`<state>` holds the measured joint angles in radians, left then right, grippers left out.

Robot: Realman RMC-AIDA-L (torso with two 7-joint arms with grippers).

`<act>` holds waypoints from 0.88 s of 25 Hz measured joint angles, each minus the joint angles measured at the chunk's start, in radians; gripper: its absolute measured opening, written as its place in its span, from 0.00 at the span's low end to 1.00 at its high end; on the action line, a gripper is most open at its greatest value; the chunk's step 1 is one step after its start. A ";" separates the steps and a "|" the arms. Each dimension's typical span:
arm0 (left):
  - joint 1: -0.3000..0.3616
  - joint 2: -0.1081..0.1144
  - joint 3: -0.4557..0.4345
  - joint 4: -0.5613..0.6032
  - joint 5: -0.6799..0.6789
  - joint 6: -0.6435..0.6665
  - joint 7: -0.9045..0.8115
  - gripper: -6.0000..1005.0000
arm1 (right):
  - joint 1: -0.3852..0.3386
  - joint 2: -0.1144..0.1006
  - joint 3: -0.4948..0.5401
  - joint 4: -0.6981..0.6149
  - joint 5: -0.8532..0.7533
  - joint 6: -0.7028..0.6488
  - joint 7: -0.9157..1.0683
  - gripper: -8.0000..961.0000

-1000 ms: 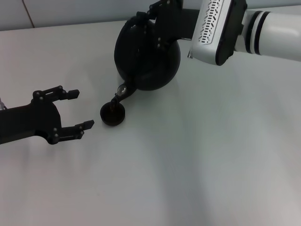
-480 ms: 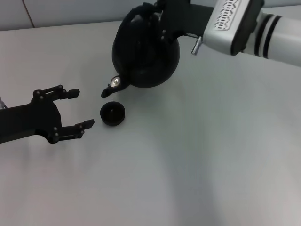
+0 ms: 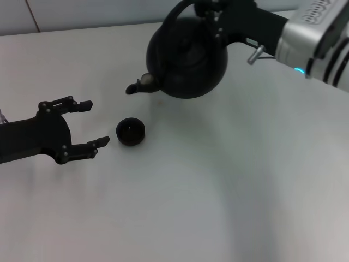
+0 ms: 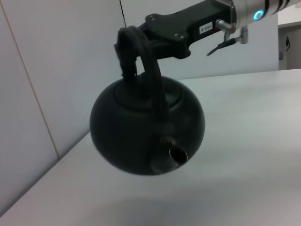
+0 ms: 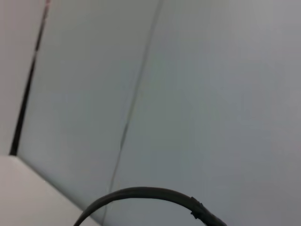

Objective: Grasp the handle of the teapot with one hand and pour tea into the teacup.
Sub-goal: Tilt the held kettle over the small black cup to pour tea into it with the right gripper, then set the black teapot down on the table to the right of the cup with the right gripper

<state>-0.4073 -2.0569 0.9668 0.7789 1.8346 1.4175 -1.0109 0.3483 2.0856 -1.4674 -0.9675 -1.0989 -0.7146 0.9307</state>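
The matte-black teapot [image 3: 188,60] hangs above the table at the back, roughly level, with its spout [image 3: 139,85] pointing toward my left side. My right gripper [image 3: 211,12] is shut on the top of the arched handle [image 3: 173,16]. The small dark teacup [image 3: 130,131] stands on the table in front of the spout and apart from it. My left gripper [image 3: 95,124] is open and empty just left of the teacup. The left wrist view shows the teapot [image 4: 141,127] clear of the table, held by its handle [image 4: 143,66] in the right gripper [image 4: 171,30].
The white table [image 3: 229,180] spreads in front and to the right. A pale wall [image 3: 82,13] runs along its back edge. The right wrist view shows only wall, a corner of the table and a thin black arc [image 5: 141,192].
The teapot has swung back from its tilt over the teacup to level. It has moved right and away, so the spout is off the cup. The left arm has not moved.
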 joint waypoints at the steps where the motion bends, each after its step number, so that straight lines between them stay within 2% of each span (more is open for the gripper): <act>1: 0.000 0.000 0.000 0.000 0.000 0.000 0.000 0.80 | -0.011 0.000 0.000 -0.001 0.018 0.000 0.000 0.11; 9: 0.005 0.000 0.002 0.000 0.000 0.002 0.000 0.80 | -0.081 0.002 0.009 0.026 0.102 0.000 0.006 0.11; 22: 0.010 0.000 0.004 0.013 0.000 0.003 -0.003 0.80 | -0.096 0.000 0.026 0.126 0.149 0.001 0.007 0.11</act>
<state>-0.3977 -2.0570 0.9707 0.7924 1.8346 1.4208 -1.0140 0.2523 2.0858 -1.4412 -0.8412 -0.9502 -0.7138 0.9373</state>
